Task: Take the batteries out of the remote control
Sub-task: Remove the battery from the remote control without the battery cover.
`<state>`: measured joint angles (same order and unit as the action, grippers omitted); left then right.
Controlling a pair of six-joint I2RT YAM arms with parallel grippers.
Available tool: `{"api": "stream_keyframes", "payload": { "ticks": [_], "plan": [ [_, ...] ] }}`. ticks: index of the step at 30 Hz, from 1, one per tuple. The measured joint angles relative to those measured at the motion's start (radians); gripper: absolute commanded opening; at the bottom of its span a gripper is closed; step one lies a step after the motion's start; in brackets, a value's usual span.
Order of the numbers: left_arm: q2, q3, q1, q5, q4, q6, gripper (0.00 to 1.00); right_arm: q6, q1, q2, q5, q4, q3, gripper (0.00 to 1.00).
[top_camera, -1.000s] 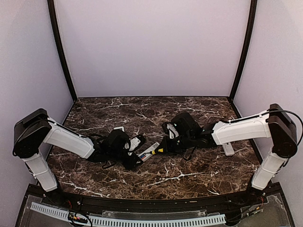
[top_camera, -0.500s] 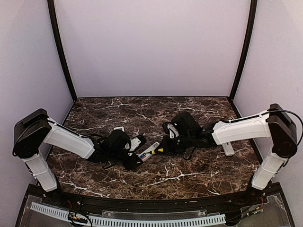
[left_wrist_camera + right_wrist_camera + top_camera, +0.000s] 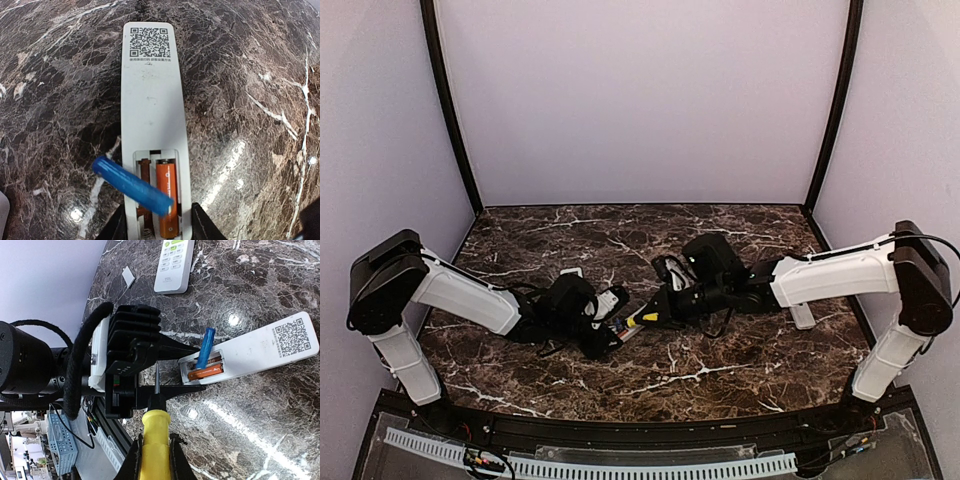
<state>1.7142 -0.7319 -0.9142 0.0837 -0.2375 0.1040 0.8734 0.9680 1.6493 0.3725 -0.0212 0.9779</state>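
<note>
Since a second ago the right gripper (image 3: 660, 308) has slid left (only a little), bringing the yellow-handled tool (image 3: 638, 318) closer to the remote control (image 3: 610, 300).

Left wrist view: the left gripper (image 3: 159, 225) pinches the remote control's battery end. The blue battery (image 3: 132, 186) lies tilted across the open compartment and the orange battery (image 3: 166, 197) sits inside.

Right wrist view: the right gripper is pressed together on the tool's handle.
</note>
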Motion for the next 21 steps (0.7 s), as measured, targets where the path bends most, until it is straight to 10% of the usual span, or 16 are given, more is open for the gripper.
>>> {"api": "stream_keyframes", "payload": {
  "ticks": [10, 21],
  "plan": [
    [0.0, 0.0, 0.0, -0.004, 0.0, 0.001, 0.28, 0.0, 0.001, -0.003, -0.003, 0.005, 0.0, 0.0],
    [-0.048, 0.0, -0.003, -0.041, 0.051, 0.053, 0.71, -0.008, 0.001, -0.132, -0.17, 0.135, 0.0, 0.0]
  ]
}}
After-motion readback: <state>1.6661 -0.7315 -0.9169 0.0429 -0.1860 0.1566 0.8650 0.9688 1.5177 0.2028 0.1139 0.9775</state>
